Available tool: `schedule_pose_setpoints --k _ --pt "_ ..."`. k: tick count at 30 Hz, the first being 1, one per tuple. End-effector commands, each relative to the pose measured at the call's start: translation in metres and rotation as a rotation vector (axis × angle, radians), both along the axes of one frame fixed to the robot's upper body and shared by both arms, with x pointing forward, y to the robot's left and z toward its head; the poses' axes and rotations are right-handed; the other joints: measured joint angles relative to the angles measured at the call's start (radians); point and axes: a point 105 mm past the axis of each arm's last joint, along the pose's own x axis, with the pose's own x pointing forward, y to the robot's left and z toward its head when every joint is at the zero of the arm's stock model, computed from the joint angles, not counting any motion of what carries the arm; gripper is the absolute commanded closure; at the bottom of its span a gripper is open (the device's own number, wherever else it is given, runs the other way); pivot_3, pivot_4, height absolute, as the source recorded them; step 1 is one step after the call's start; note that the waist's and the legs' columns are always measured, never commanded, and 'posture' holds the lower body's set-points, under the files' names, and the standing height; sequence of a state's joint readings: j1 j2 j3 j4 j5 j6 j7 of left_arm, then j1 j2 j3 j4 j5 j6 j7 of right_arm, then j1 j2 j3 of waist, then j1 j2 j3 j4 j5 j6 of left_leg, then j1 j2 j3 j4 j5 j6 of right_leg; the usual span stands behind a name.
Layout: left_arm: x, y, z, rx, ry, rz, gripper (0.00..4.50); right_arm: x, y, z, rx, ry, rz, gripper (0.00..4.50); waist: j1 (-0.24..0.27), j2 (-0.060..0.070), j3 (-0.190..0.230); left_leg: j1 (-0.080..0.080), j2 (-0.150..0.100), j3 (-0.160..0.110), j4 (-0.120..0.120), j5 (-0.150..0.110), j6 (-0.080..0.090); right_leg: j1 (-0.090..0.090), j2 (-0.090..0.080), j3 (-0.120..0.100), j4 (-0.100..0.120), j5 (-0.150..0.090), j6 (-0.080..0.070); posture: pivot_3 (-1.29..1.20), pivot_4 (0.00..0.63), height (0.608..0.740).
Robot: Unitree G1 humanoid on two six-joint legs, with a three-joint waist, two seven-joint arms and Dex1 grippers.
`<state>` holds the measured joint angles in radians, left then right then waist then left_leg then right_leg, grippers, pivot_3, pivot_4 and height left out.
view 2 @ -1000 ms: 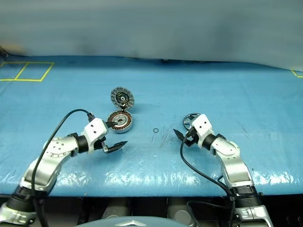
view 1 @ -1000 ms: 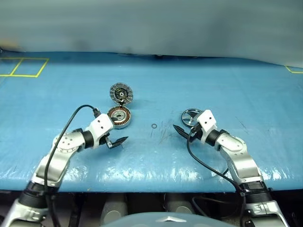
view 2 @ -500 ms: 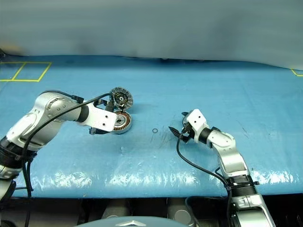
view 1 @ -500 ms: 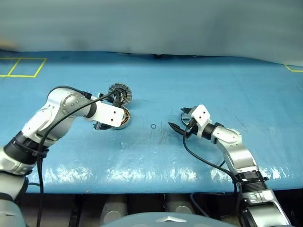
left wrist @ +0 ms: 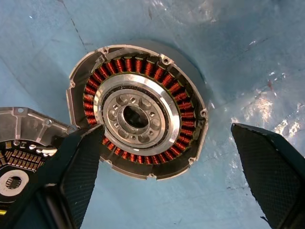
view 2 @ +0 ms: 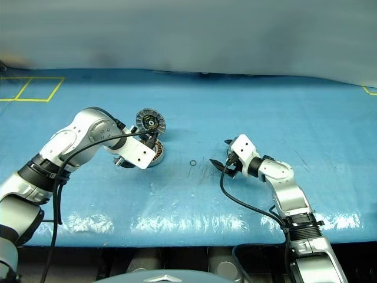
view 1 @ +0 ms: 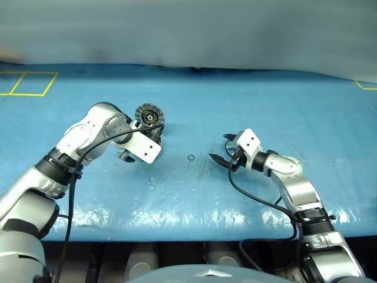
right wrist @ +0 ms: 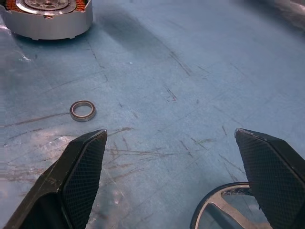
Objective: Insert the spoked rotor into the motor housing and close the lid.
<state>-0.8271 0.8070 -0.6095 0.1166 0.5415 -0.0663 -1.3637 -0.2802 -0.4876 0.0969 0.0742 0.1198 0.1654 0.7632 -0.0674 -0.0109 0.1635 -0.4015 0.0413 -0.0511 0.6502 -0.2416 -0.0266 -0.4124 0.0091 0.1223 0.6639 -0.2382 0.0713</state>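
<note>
**A:** So the left pincer (left wrist: pixel 174 157) is spread as wide as it goes and has nothing in it. It's pointing down at the motor housing (left wrist: pixel 137 116) from above – one finger sits over the housing's edge, the other is off to the side over bare blue surface (view 1: pixel 194 200). You can see the copper windings ringed around the silver hub right between the two fingers.

**B:** And the lid?

**A:** The lid (view 1: pixel 149 115) is flipped open, joined to the housing at the edge and lying just past the left pincer, dark segmented face up. A corner of it pokes in beside one finger in the left wrist view.

**B:** What's the right one doing?

**A:** The right pincer (right wrist: pixel 174 167) is also wide open and empty, held low over the surface and aimed across toward the housing. The spoked rotor (right wrist: pixel 224 207) is right underneath it, near one finger – I can only see a curve of dark rim and a bit of spoke. It's lying flat on the surface, well apart from the housing, so it's not inserted.

**B:** Anything between them?

**A:** A small metal ring (right wrist: pixel 82 110) lies flat on the surface ahead of the right pincer, between it and the housing, touching neither. Past that ring the housing's grey side wall is visible from the right wrist.
</note>
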Motion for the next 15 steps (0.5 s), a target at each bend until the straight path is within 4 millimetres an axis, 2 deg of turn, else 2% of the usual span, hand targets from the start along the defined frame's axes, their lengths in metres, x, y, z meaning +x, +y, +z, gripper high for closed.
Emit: schedule_pose_setpoints --k 1,15 --pt "0.003 -0.003 0.003 0.026 -0.010 -0.025 0.00 -0.001 -0.004 0.013 -0.011 -0.043 -0.002 0.01 0.001 0.000 0.000 0.000 0.000 0.000 0.000 0.000 0.000 0.000 0.000 0.000 0.000 0.000 0.000 0.00 0.150 0.740" --pt "0.004 0.003 -0.016 0.092 0.044 -0.025 0.00 0.000 -0.002 0.014 -0.011 -0.046 -0.005 0.01 0.000 0.000 0.000 0.001 0.000 0.000 0.002 0.000 0.000 0.001 0.000 0.000 0.002 0.000 -0.001 0.00 0.150 0.740"
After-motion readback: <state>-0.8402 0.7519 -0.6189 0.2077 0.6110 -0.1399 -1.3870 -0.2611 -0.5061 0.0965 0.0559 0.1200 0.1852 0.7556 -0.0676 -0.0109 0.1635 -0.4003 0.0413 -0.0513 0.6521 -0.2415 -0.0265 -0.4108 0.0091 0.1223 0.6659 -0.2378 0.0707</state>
